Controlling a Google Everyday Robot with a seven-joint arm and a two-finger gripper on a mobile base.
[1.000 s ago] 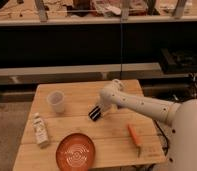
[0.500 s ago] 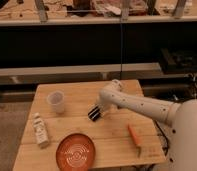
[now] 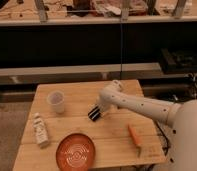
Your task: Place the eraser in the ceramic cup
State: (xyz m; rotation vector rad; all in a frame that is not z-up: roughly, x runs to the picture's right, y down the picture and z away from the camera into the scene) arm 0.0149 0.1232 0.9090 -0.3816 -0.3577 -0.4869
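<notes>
The ceramic cup (image 3: 56, 101) is pale white and stands upright on the left part of the wooden table (image 3: 117, 135). My white arm reaches in from the right, and its gripper (image 3: 97, 110) hangs low over the table's middle, to the right of the cup and a little nearer. A small black block with pale stripes, the eraser (image 3: 93, 115), shows right at the gripper's tip, at or just above the table top. I cannot tell whether it is held or lying there.
A white bottle (image 3: 40, 131) lies at the table's left front. An orange-red ridged plate (image 3: 75, 150) sits at the front edge. An orange carrot-shaped item (image 3: 135, 135) lies at the right front. Dark shelving stands behind the table.
</notes>
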